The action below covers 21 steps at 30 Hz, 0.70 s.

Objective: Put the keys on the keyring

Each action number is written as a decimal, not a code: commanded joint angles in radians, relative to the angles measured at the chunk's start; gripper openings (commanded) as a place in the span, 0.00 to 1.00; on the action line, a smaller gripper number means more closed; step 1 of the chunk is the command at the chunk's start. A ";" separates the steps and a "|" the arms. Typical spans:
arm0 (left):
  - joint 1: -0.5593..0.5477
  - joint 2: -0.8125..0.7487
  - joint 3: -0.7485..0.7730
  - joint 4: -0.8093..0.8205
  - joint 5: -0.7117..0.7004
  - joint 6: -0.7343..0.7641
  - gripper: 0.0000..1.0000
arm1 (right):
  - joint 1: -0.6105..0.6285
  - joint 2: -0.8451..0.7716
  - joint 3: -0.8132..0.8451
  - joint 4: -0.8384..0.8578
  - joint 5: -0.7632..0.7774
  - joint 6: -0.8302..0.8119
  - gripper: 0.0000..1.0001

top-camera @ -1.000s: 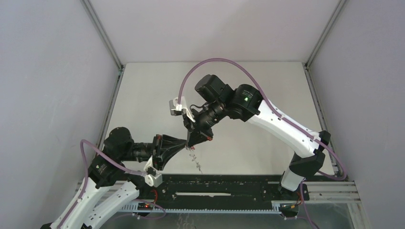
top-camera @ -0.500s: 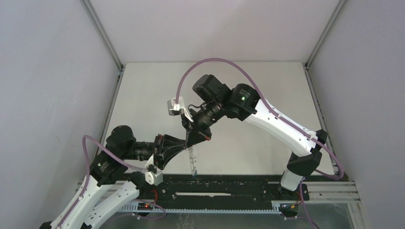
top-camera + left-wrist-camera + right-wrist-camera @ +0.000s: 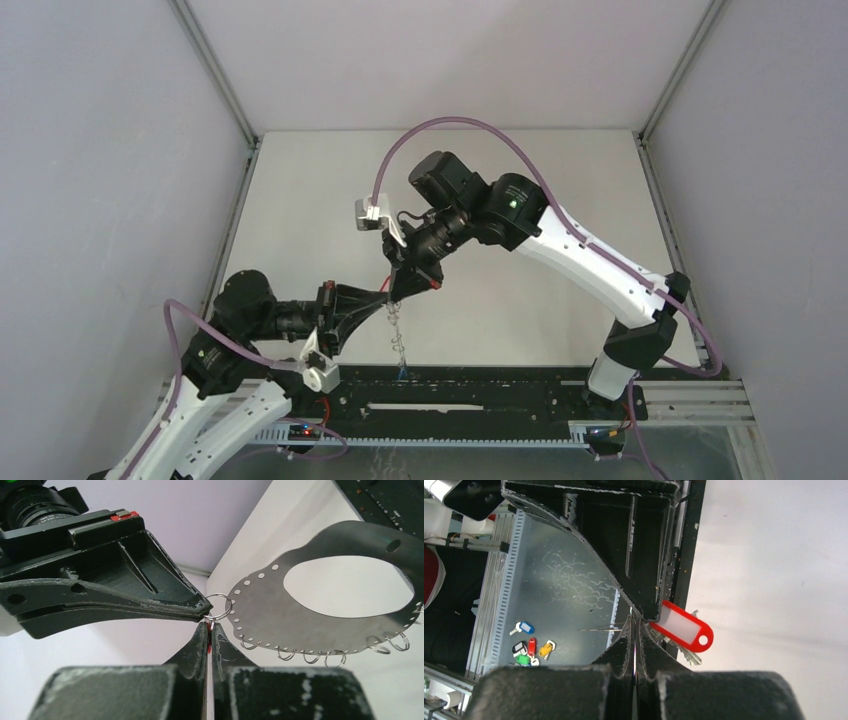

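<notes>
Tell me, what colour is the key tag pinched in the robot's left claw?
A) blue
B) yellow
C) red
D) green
C: the right wrist view shows a red key tag clamped at the tip of the left gripper.

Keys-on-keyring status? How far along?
Done: none confirmed; the visible loops on the keyring hang empty. In hand: right gripper shut on the keyring, left gripper shut on the red key at a small split ring. To do: threading it, then the blue key, in view.
</notes>
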<state>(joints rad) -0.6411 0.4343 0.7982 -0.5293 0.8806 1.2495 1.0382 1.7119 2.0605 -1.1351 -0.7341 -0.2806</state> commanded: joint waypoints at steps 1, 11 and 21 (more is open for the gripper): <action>-0.012 -0.033 -0.036 0.072 -0.046 0.054 0.01 | -0.040 -0.084 -0.054 0.125 0.061 0.074 0.00; -0.079 -0.057 -0.111 0.164 -0.270 0.114 0.01 | -0.061 -0.223 -0.243 0.379 0.153 0.205 0.00; -0.158 -0.027 -0.107 0.158 -0.418 0.079 0.11 | -0.053 -0.370 -0.475 0.643 0.238 0.292 0.00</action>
<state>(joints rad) -0.7734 0.3862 0.6991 -0.3756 0.5518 1.3533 0.9901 1.4399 1.6478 -0.6926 -0.5495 -0.0479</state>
